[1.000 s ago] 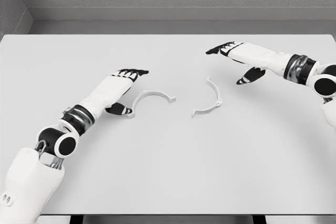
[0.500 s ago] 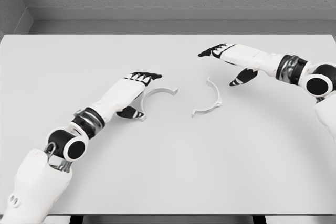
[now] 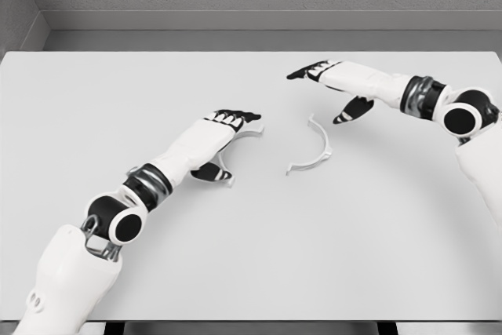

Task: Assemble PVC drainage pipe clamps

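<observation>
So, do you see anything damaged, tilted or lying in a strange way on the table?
Nothing stands out. Two white half-ring clamp pieces lie flat on the white table, unjoined: one partly hidden under the left hand, the other apart, before the right hand.

On the white table (image 3: pixel 251 256), the left hand (image 3: pixel 216 143) lies over one curved clamp half (image 3: pixel 249 132), fingers extended above it and thumb below, so only the arc's ends show; a grasp cannot be confirmed. At three o'clock from it, apart, lies the second clamp half (image 3: pixel 315 147). At one o'clock of that piece the right hand (image 3: pixel 333 88) hovers with fingers spread, holding nothing.
</observation>
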